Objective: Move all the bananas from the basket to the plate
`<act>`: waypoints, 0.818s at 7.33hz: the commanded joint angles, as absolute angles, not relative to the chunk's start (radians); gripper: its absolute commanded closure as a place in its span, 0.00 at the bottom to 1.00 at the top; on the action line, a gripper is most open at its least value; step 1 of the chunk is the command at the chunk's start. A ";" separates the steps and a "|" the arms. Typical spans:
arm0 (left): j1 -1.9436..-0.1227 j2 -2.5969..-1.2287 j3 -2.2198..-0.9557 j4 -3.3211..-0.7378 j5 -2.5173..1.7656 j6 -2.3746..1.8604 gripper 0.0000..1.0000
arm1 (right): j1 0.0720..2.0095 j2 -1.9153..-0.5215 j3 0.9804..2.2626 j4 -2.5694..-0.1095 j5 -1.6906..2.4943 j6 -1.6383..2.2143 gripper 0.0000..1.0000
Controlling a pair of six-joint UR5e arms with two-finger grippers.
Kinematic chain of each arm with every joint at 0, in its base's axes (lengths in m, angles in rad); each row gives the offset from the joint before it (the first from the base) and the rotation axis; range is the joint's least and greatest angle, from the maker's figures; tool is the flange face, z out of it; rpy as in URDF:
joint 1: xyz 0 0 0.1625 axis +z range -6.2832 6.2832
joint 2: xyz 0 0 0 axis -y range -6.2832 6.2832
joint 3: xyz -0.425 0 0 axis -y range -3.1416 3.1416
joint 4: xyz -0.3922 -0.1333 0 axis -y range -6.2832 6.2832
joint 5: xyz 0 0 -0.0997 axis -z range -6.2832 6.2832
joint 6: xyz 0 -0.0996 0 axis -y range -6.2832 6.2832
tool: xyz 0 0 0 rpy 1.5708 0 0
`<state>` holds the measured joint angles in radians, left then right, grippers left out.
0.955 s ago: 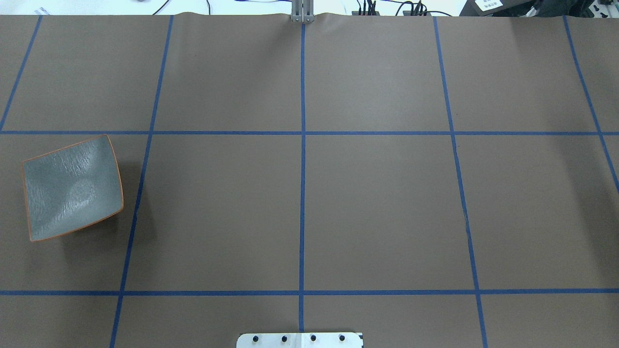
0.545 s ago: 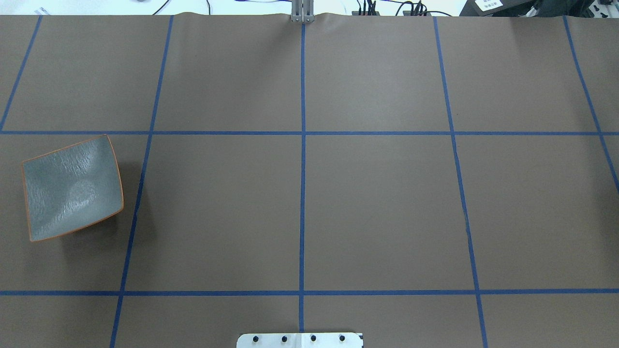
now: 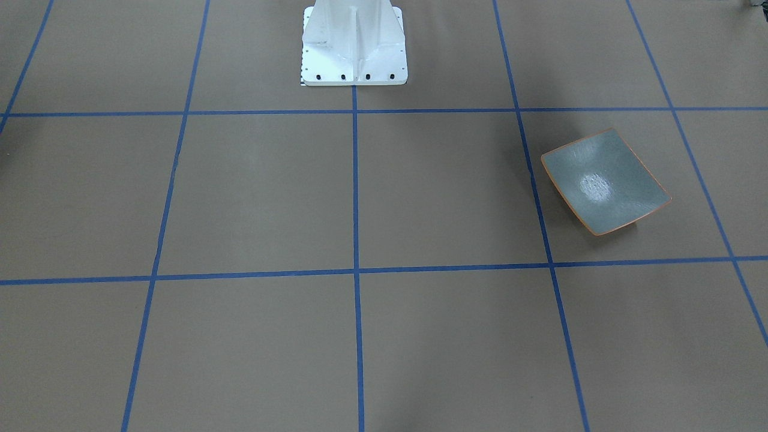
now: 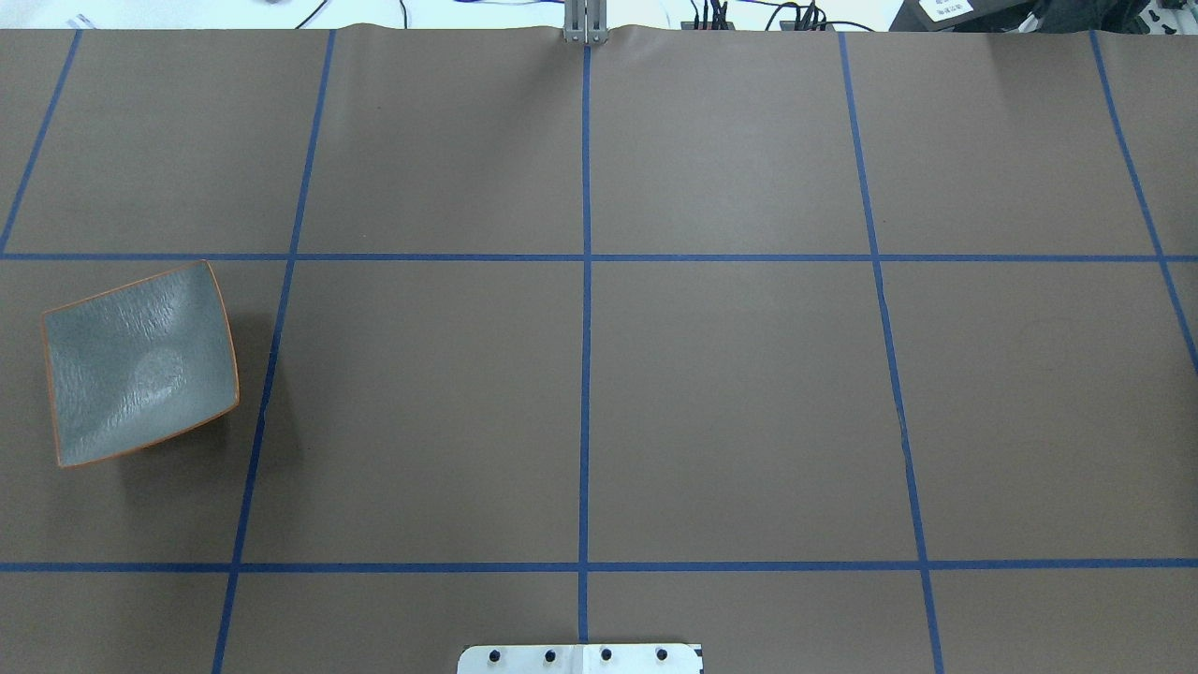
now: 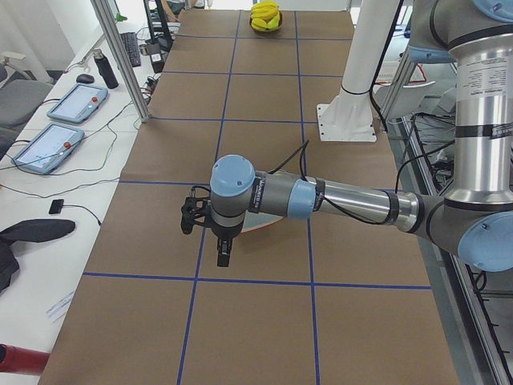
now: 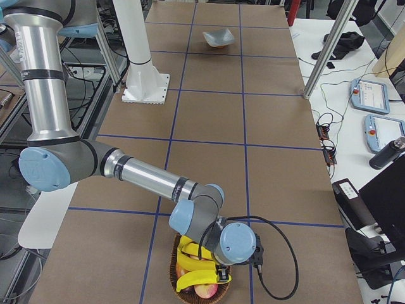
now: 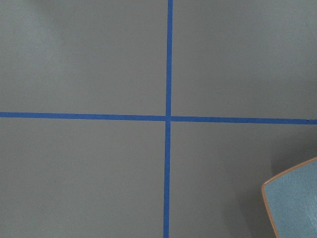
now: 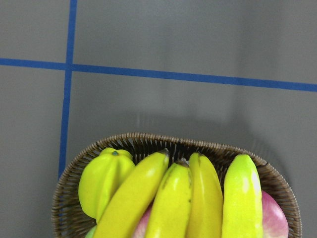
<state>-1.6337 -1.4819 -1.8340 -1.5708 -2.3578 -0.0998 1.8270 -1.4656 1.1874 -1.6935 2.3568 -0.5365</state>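
Front view: the plate [image 3: 606, 183] lies bare on my left half of the table [image 3: 360, 198], and neither hand nor the basket is in frame. Overhead view: the same plate [image 4: 140, 365] and nothing more, so these two views give no help on the pick. Left side view: my left hand [image 5: 222, 255] hangs above the table near the plate, which the arm mostly hides. How far it is open I cannot tell. Right side view: my right hand [image 6: 221, 273] is low over the bananas [image 6: 192, 261] in the basket [image 6: 172, 266] at the far right end, well apart from the plate. Its opening and any hold cannot be told. Left wrist view: only a plate corner [image 7: 294, 203]. Right wrist view alone shows the packing: four bananas [image 8: 173, 198] touching side by side, a pink fruit [image 8: 277, 218] and a green fruit [image 8: 101, 178] wedged beside them, and the basket [image 8: 163, 143] rim close. Probable faults: fingers dragging a neighbour out, snagging the rim, glossy skin slipping during the long carry, or a banana rolling off the plate's curved edge.
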 commanded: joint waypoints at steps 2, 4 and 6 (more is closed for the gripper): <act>-1.634 -1.483 -1.835 -1.571 -2.358 -0.100 0.01 | 1.862 -1.494 1.120 -1.653 2.362 -0.604 0.04; -1.634 -1.489 -1.833 -1.571 -2.356 -0.100 0.01 | 1.867 -1.494 1.034 -1.566 2.382 -0.634 0.04; -1.634 -1.489 -1.838 -1.571 -2.356 -0.100 0.01 | 1.867 -1.514 1.034 -1.565 2.411 -0.646 0.04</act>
